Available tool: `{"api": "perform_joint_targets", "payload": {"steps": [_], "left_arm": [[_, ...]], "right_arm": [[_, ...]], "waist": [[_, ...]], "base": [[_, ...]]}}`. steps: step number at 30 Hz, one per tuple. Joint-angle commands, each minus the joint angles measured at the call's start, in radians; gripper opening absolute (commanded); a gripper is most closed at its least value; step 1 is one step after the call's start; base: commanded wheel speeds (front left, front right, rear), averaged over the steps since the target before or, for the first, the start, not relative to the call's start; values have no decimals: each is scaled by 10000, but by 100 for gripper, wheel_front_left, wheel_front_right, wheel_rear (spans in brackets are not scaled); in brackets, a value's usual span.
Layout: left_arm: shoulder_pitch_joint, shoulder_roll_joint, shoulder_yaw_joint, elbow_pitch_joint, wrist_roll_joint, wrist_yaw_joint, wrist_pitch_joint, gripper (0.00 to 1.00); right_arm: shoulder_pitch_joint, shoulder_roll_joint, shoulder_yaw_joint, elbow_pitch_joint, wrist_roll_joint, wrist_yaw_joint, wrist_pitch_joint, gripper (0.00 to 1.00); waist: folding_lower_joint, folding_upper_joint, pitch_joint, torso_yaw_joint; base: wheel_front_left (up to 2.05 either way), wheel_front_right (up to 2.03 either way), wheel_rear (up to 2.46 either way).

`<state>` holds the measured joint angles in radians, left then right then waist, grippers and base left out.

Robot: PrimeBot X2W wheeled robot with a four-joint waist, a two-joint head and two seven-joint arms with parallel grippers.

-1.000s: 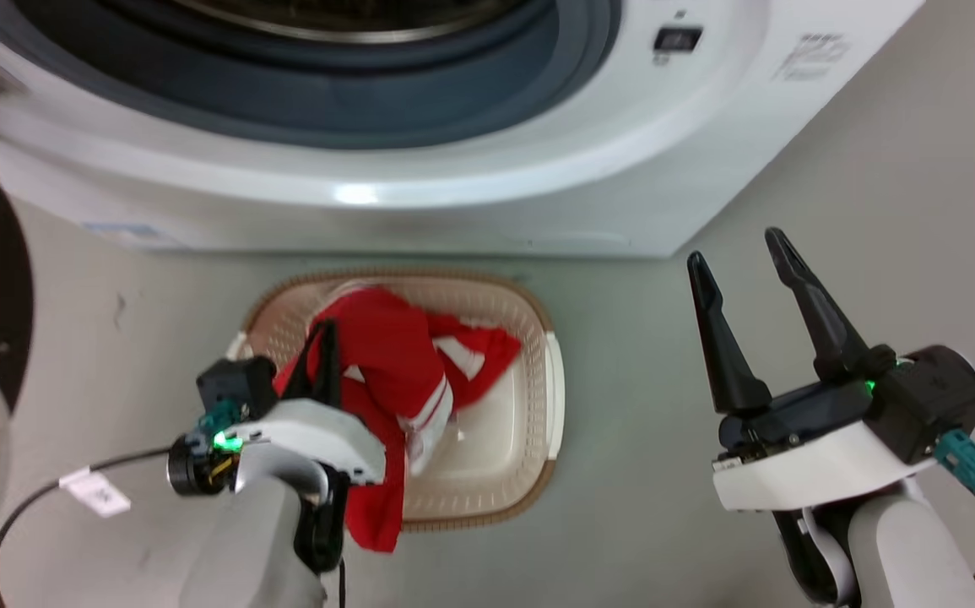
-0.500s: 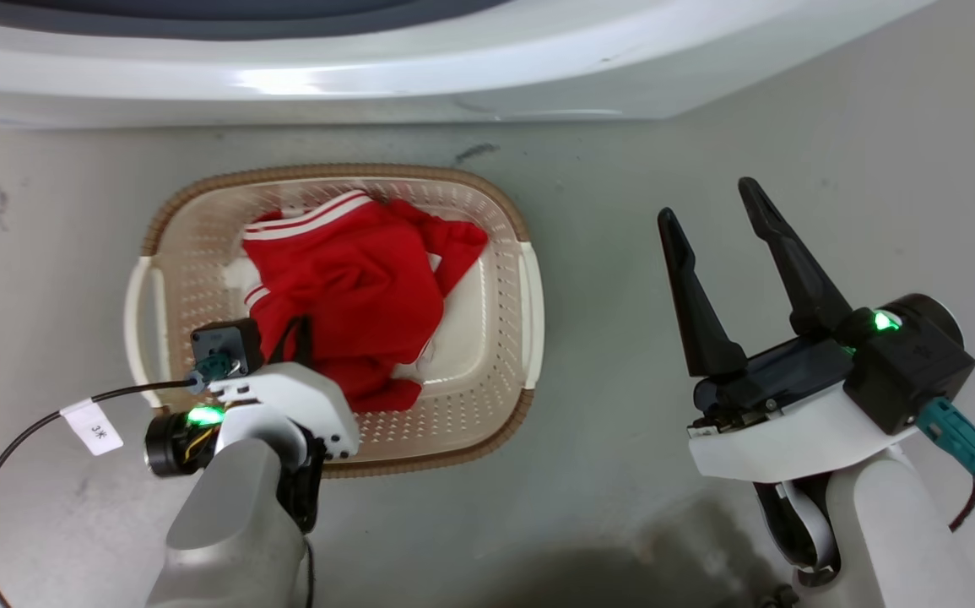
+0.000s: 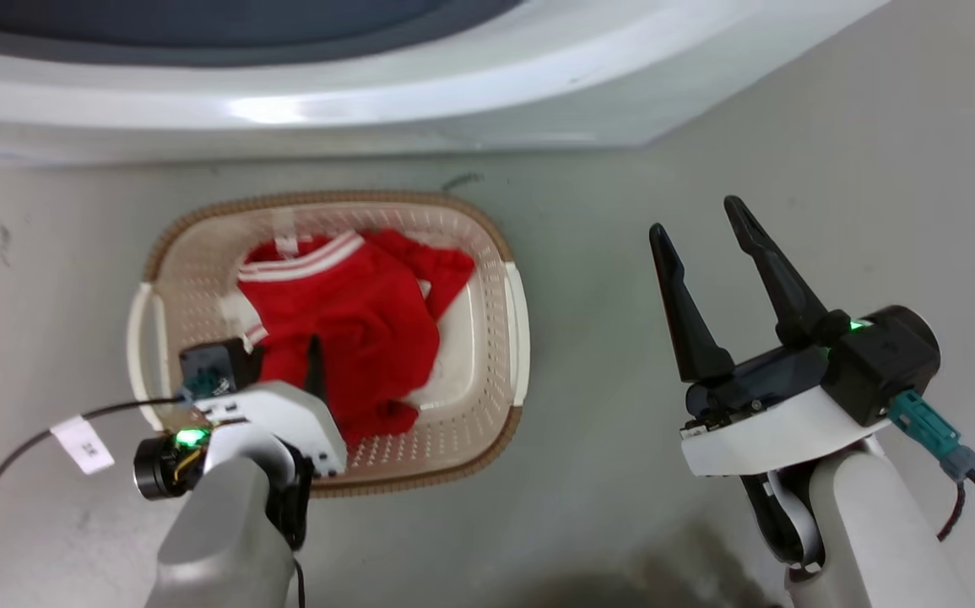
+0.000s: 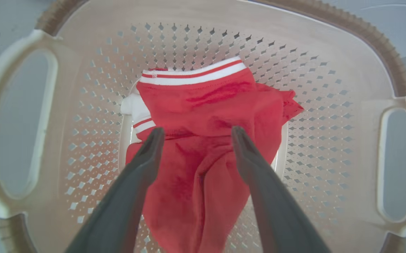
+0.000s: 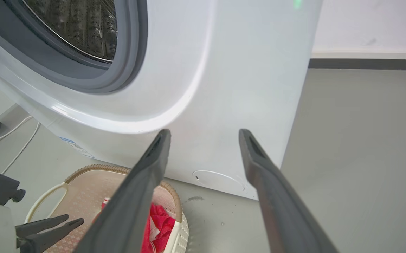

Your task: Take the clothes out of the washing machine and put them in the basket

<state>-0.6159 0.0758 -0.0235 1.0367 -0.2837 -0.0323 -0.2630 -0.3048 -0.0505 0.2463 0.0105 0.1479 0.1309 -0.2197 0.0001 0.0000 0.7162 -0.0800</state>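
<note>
- Left gripper [image 4: 197,129]: its two dark fingers are spread wide and pinch nothing. It points down into the basket.
- The clothes [image 4: 203,116]: a crumpled heap of red fabric lies directly beyond and between the left fingertips. A white-and-red striped band lies at the heap's far edge, and a white patch of fabric shows just outside the left finger. Whether the fingertips touch the fabric cannot be told.
- The basket [image 4: 382,45]: cream and perforated, with a brown woven-look rim, it encloses the clothes on every side of the left gripper. One handle opening lies well out to each side of the fingers. The clothes rest on its bottom, wholly inside the rim.
- Right gripper [image 3: 694,215]: its fingers are parted in a wide V and it carries nothing. It hangs over the bare grey floor [image 3: 605,253], well apart from the basket, which stands off its left finger.
- The washing machine [image 5: 241,70]: its white front panel rises straight beyond the right fingertips. The grey rubber seal [image 5: 125,70] and the perforated steel drum [image 5: 79,24] lie further off, up and to the left of that gripper. The basket stands on the floor just before the washer's base.
- A black cable with a white label [image 3: 82,443] trails behind the left wrist.
</note>
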Motion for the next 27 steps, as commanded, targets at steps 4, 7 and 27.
{"api": "perform_joint_targets", "payload": {"steps": [4,7,27], "left_arm": [[755,-105,-150,-453,383,-201,-25,100],[1421,-137,-52,-1019,439,-275,-25,100],[4292,-257,155,-7525,1368,-158,-24,100]], "right_arm": [[406,7,-191,333,-113,-3,-74,100],[715,5,-322,471,-197,-3,-14,100],[2554,7,-1733,-333,-418,-3,784,100]], "waist": [[-1,0,-1880,323],[-1,0,-2856,363],[-1,0,-6543,758]], "base": [[0,0,0],[0,0,0],[0,0,0]]}}
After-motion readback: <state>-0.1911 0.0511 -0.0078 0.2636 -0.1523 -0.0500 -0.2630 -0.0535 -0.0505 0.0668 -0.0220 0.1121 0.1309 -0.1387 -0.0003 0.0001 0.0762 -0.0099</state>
